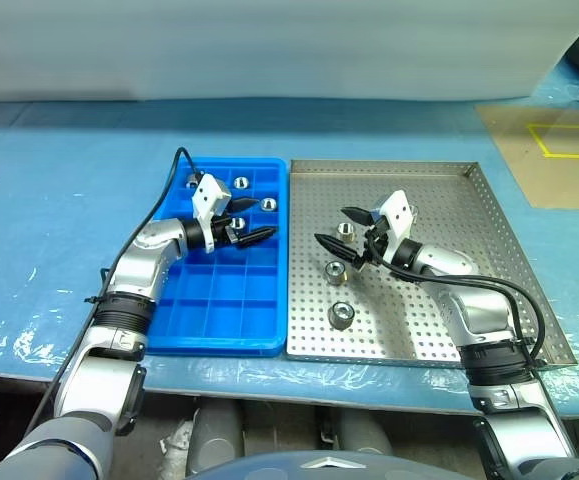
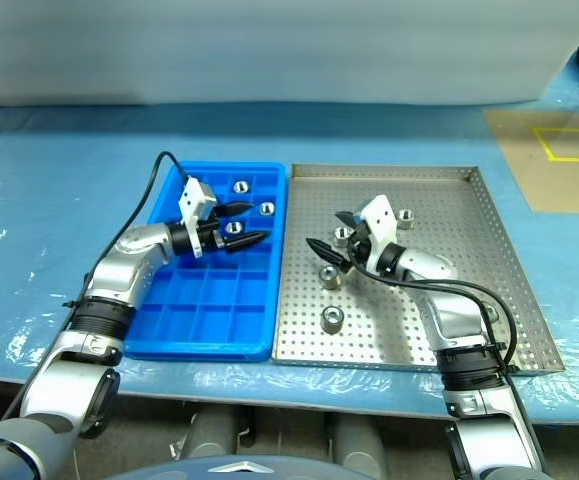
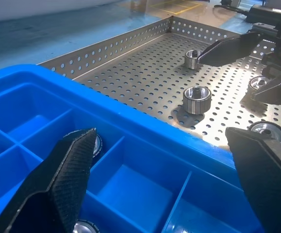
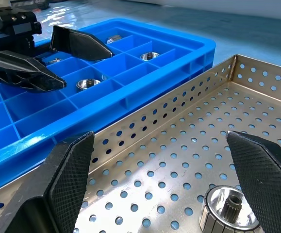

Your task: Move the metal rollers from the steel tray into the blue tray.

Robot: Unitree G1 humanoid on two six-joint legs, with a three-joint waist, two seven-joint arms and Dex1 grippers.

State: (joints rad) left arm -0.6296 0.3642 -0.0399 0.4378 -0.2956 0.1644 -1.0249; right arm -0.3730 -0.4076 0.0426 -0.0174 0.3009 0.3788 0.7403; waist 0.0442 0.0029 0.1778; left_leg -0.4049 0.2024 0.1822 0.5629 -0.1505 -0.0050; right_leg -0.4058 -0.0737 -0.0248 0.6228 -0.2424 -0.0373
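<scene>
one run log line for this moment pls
left end effector open over blue tray | right end effector open over steel tray | rollers remain

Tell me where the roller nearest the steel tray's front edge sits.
In the left eye view, that roller stands in the steel tray, near its left side beside the blue tray, below the right gripper.

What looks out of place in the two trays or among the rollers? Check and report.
Nothing stands out. The steel tray and blue tray lie flat, side by side. The metal rollers all sit upright, some on the steel tray's floor, others in the blue tray's compartments. Nothing looks spilled or damaged.
</scene>
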